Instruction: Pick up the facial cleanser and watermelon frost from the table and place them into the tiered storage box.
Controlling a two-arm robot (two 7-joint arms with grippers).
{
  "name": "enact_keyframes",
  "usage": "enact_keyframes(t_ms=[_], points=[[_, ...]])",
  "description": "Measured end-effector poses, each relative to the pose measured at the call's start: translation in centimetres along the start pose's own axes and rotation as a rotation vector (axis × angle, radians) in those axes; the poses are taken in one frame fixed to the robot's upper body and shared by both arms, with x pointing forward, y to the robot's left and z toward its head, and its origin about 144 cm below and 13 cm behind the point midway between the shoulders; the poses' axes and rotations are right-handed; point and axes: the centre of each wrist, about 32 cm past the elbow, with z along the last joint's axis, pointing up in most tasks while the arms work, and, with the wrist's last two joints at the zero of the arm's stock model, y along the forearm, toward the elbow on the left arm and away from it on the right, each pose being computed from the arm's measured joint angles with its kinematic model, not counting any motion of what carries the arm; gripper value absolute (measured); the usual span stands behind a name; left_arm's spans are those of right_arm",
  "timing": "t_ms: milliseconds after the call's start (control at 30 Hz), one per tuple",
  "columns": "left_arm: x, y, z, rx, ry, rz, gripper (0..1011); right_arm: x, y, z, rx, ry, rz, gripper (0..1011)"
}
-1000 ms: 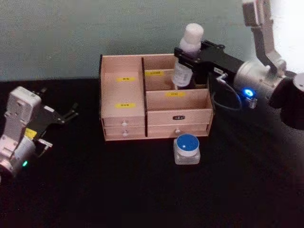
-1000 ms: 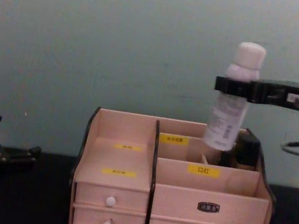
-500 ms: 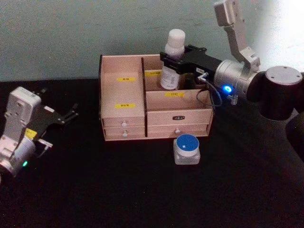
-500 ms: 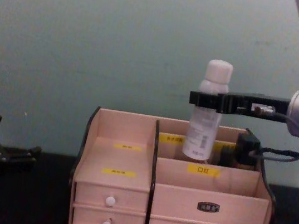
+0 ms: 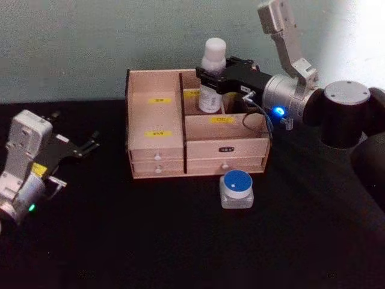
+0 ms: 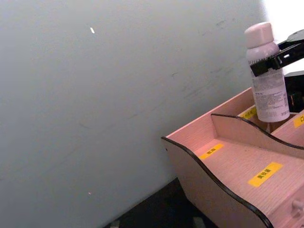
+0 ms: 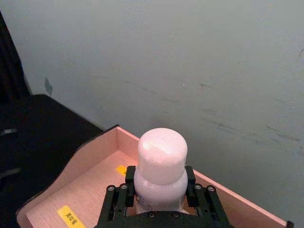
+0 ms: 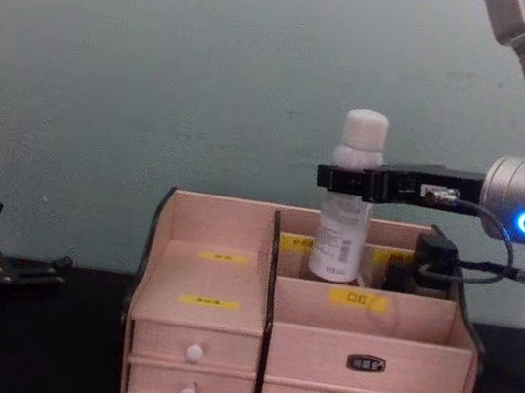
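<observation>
Where the black table (image 5: 180,241) comes closest to the robot, the first thing on it is the blue-lidded jar (image 5: 236,188). It is a small clear pot that stands upright. It is lower than the right gripper (image 5: 210,77), nearer to the robot and a little to its right. The jar stands just in front of the tiered storage box (image 5: 157,147), close to the bottom right drawer (image 5: 224,165). It cannot be told if the two touch. Far off to the left of the right gripper, and lower down, the left gripper (image 5: 91,139) is parked over the table. Its two black fingers are apart, with nothing between them. The box sits under the right gripper. Its white-knobbed drawers (image 5: 157,156) face the robot, and behind them the shelves with yellow labels (image 5: 159,133) step up toward the back. The right gripper reaches in from the right side, over the back right compartment (image 5: 191,103). It is clamped tight on the white bottle (image 8: 340,238), with one finger (image 7: 118,202) on each side of the neck, just under the round white cap (image 7: 161,152). The bottle hangs straight up and down from the gripper. Its bottom part is just above that back compartment, not yet down behind the front wall with the yellow label. Its base is in view, held up above the floor of the box. Behind it all is a plain grey-green wall (image 5: 90,42).
</observation>
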Motion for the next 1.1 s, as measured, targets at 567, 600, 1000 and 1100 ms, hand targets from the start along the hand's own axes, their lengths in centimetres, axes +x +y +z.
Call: enact_keyframes(t_ms=[567, 600, 1000, 1100], points=[[0.0, 0.0, 0.0, 0.000, 0.000, 0.000, 1001, -0.1, 0.6, -1.0, -0.025, 0.015, -0.003, 600], [0.0, 0.0, 0.0, 0.000, 0.000, 0.000, 1001, -0.1, 0.7, -1.1, -0.030, 0.017, -0.004, 601], [0.0, 0.0, 0.0, 0.000, 0.000, 0.000, 1001, -0.2, 1.2, -2.3, -0.063, 0.014, -0.008, 600], [0.0, 0.0, 0.0, 0.000, 0.000, 0.000, 1001, -0.3, 1.3, -2.5, -0.069, 0.013, -0.009, 601]])
